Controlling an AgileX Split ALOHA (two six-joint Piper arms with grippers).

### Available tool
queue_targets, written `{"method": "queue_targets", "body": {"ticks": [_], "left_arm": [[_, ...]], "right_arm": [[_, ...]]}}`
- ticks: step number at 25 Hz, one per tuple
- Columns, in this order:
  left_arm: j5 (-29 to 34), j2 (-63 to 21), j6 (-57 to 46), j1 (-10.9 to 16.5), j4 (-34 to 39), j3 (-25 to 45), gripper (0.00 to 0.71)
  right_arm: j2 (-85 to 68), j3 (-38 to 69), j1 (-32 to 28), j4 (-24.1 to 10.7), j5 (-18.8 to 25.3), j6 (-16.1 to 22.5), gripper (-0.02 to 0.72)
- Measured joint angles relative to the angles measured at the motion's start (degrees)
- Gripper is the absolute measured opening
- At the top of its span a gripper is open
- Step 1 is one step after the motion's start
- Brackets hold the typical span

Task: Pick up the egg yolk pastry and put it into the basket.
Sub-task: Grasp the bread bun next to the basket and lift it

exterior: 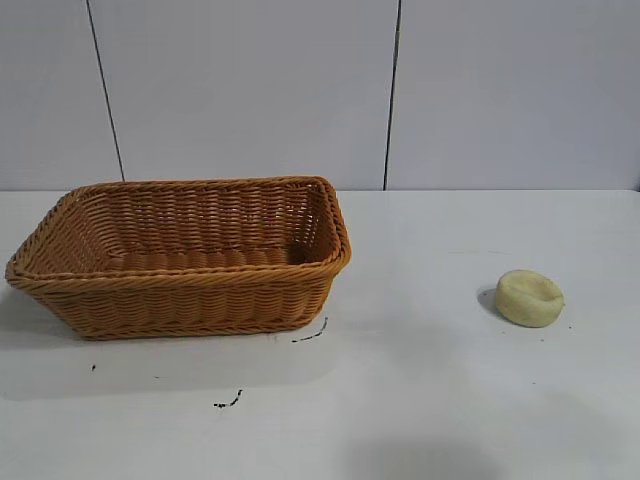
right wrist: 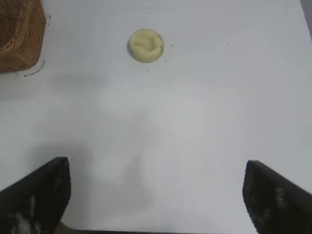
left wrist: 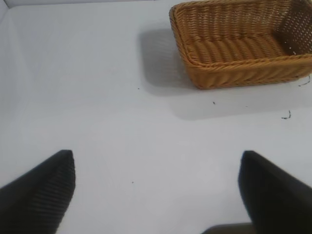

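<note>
The egg yolk pastry [exterior: 530, 298], a small pale yellow puck with a dented top, lies on the white table at the right. It also shows in the right wrist view [right wrist: 146, 45], well ahead of my right gripper [right wrist: 157, 192], which is open and empty above bare table. The orange-brown wicker basket [exterior: 180, 295] stands at the left and looks empty. It also shows in the left wrist view [left wrist: 234, 73], far ahead of my left gripper [left wrist: 157, 187], which is open and empty. Neither gripper appears in the exterior view.
A corner of the basket [right wrist: 19, 44] shows in the right wrist view. Small dark marks [exterior: 228, 402] dot the white table [exterior: 420, 400] in front of the basket. A pale panelled wall [exterior: 250, 90] stands behind the table.
</note>
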Motion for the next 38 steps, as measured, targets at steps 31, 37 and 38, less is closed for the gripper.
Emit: {"method": "queue_targets", "body": {"ticks": [31, 37, 38], "left_arm": [[0.0, 0.0, 0.0, 0.0, 0.0, 0.0, 0.693], [0.0, 0.0, 0.0, 0.0, 0.0, 0.0, 0.693], [0.0, 0.0, 0.0, 0.0, 0.0, 0.0, 0.693]], "right_arm": [[72.4, -45.9, 4.8, -1.3, 0.5, -5.9, 0.695], [77.3, -45.9, 4.7, -1.6, -1.6, -5.9, 0.695], [78.4, -45.9, 4.7, -1.5, -2.3, -5.9, 0.695]]}}
